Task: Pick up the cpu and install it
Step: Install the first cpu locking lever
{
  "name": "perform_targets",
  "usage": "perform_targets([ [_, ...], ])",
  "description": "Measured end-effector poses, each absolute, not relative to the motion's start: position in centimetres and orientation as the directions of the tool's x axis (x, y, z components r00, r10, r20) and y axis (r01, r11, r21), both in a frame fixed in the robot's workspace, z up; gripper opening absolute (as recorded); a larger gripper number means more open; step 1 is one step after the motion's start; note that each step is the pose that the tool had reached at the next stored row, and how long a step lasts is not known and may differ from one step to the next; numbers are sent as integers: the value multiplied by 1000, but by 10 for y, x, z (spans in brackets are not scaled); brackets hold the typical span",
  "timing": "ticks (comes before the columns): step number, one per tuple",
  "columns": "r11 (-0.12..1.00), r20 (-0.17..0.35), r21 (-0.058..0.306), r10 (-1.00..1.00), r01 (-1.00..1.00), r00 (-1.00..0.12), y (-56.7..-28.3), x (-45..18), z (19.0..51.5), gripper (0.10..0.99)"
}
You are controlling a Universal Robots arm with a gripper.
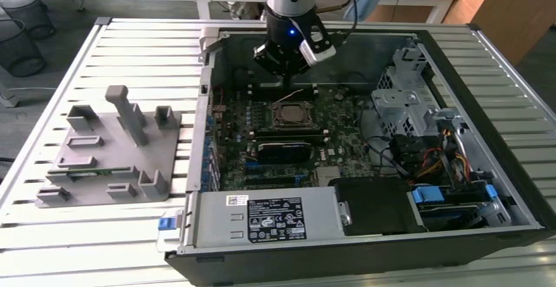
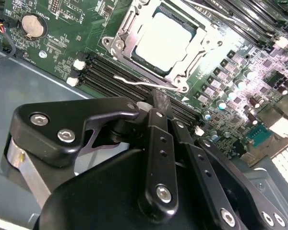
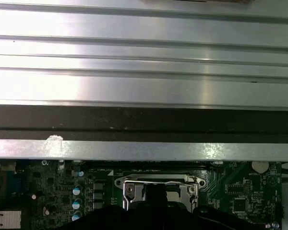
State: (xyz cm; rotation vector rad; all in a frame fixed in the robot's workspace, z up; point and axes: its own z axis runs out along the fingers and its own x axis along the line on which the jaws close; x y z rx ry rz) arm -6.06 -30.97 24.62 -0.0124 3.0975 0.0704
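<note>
The cpu (image 2: 165, 40), a square chip with a shiny silver top, lies flat in the motherboard socket (image 2: 122, 36) inside the metal load frame. The exterior view has the cpu (image 1: 292, 113) mid-board in the open computer case (image 1: 208, 105). My gripper (image 1: 285, 79) hangs just above the board on the socket's far side. In the second wrist view my gripper (image 2: 159, 101) is shut with nothing in it, its tip over the memory slots (image 2: 105, 74) near the thin wire lever (image 2: 134, 81). The first wrist view catches the socket frame (image 3: 158, 184) past my dark gripper body.
A grey holder fixture (image 1: 113, 150) with upright blocks stands on the slatted table at the exterior view's left. Inside the case are the power supply (image 1: 269, 218), a drive cage (image 1: 408, 98) and loose cables (image 1: 434, 160). A coin cell (image 2: 31, 26) sits on the board.
</note>
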Motion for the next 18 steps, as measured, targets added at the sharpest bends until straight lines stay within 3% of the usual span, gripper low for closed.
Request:
perform_targets([
  [18, 999, -43, 45, -7, -9, -999, -307, -54, 231, 106],
])
